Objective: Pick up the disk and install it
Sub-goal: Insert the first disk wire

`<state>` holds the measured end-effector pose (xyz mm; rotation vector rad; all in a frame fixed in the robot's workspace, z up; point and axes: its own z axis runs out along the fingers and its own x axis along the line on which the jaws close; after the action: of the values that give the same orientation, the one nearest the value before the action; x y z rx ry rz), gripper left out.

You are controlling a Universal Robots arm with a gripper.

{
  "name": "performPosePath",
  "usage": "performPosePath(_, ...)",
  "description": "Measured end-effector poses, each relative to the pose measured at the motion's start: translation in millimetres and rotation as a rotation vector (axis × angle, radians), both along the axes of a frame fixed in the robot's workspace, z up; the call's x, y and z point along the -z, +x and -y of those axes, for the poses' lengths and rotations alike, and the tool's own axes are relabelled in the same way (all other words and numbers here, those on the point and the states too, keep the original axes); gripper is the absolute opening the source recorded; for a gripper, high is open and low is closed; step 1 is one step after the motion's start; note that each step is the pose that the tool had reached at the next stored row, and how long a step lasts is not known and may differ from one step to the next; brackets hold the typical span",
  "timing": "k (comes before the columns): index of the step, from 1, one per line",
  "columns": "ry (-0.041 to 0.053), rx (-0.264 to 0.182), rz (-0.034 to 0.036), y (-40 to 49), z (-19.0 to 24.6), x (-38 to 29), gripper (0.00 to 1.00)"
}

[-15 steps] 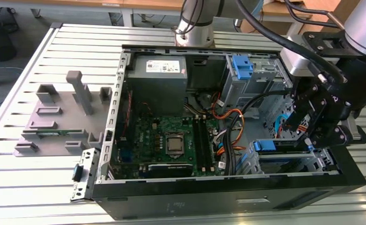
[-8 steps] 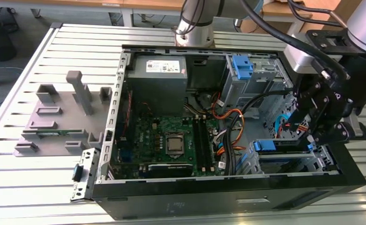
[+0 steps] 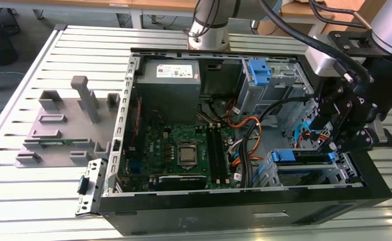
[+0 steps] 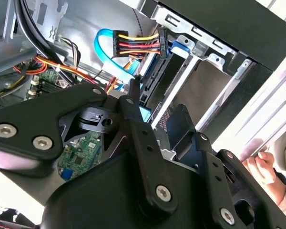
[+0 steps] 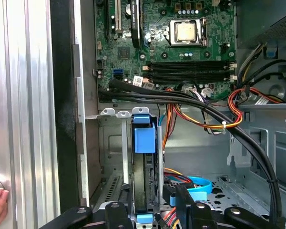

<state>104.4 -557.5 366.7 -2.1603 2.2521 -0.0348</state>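
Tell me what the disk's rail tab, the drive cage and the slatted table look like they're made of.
Rail tab: probably moulded plastic, opaque blue, soft sheen.
Drive cage: seemingly bare sheet metal, dull grey, folded edges and punched holes.
Table: probably aluminium extrusion, pale matte silver, long parallel slots.
The disk sits edge-on in the cage, so its body is hard to judge.

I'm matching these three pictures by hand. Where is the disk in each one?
Exterior view: the disk sits in the drive bay, toward the exterior view's right.
First wrist view: the disk stands edge-on in the bay, its blue tab facing the camera.
Second wrist view: the disk is beside the light-blue cable.
Shared landmark: the green motherboard.
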Motion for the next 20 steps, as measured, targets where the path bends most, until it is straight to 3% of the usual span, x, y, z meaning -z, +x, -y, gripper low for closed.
performPosePath(14, -0.0048, 0.01, 0.0, 1.7, -0.5, 12.7, 0.49)
performPosePath(20, -0.0074, 0.013, 0.0, 1.8, -0.5, 13.8, 0.49)
